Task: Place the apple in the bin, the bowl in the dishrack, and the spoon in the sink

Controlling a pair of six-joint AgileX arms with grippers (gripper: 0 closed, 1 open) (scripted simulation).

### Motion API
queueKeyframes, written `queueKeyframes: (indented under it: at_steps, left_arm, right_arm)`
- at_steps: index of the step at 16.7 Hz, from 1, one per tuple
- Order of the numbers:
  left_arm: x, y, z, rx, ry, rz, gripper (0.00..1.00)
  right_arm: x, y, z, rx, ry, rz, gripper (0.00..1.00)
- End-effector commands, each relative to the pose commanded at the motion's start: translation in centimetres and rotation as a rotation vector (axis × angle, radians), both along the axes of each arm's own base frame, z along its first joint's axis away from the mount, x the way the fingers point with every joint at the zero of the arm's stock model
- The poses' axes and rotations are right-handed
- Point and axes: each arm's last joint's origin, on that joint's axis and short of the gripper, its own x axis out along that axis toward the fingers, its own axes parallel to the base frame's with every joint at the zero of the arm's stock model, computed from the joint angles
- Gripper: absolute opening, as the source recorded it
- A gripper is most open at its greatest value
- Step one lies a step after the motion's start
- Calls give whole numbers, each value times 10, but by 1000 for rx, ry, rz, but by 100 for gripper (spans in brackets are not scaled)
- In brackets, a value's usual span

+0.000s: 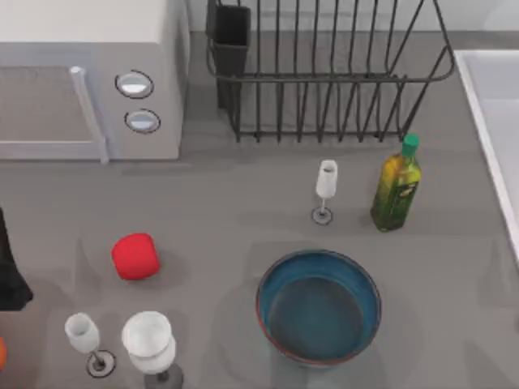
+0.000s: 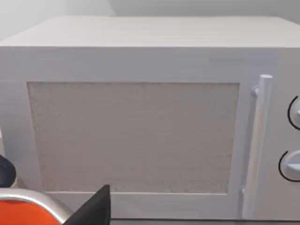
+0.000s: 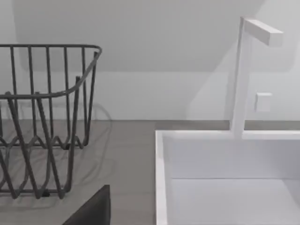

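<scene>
Judging by a dark sliver of the left gripper (image 2: 96, 210) facing the microwave (image 2: 136, 136) and one of the right gripper (image 3: 96, 207) facing the sink (image 3: 161, 178), I cannot tell whether either is released or clenched. Nothing looks placed yet, so the first pick seems to be still ahead. The apple (image 1: 135, 256) lies near the tabletop's left edge, close to the left arm (image 1: 11, 271). The bowl (image 1: 319, 305) sits by the front edge, well apart from the dishrack (image 1: 324, 77) at the back. A likely next move: lower the left gripper over the apple, clear of the two glasses (image 1: 148, 340) just in front of it.
</scene>
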Motion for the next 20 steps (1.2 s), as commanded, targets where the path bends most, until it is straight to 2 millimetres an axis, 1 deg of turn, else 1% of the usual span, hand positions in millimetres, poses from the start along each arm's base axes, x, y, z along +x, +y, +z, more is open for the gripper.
queueKeyframes:
  at_steps: [2, 4, 7, 10, 12, 15, 17, 20]
  left_arm:
    - [0, 0, 0, 0, 0, 0, 100]
    - [0, -1, 5, 17, 25, -9, 100]
    - [3, -4, 24, 83, 125, -47, 100]
    - [17, -10, 49, 188, 299, -117, 100]
    - [34, -17, 65, 276, 444, -186, 100]
    - [72, -33, 80, 424, 681, -320, 100]
    - [102, -47, 82, 525, 840, -425, 100]
    - [147, -72, 69, 668, 1061, -593, 100]
  right_arm:
    - [0, 0, 0, 0, 0, 0, 100]
    - [0, 0, 0, 0, 0, 0, 100]
    - [0, 0, 0, 0, 0, 0, 100]
    - [0, 0, 0, 0, 0, 0, 100]
    - [0, 0, 0, 0, 0, 0, 100]
    - [0, 0, 0, 0, 0, 0, 100]
    - [0, 0, 0, 0, 0, 0, 100]
    - [0, 0, 0, 0, 0, 0, 100]
